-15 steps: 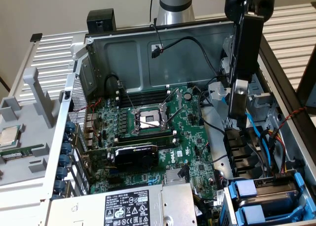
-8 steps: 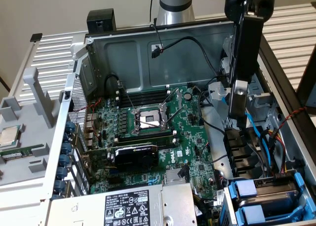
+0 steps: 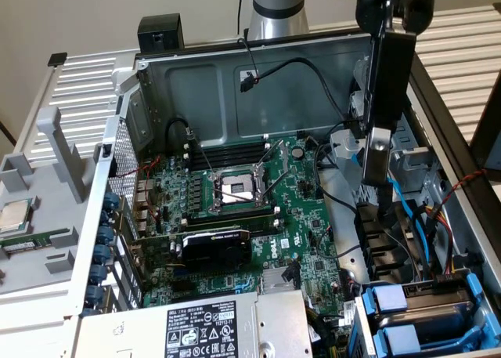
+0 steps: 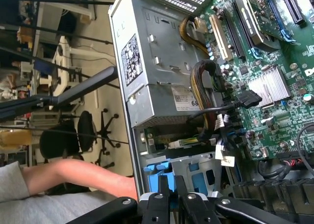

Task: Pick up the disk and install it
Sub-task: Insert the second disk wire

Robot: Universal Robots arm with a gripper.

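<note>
Gripper (image 3: 385, 215) is hanging above the drive bay (image 3: 438, 289) on the exterior view's right, jaws drawn nearly together.

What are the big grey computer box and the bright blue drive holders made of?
The big grey computer case looks like bare sheet metal: dull silver, with stamped dents and punched holes. The bright blue drive holders look like moulded plastic: even colour, soft shine, rounded edges. I can't be sure from looks alone.
</note>
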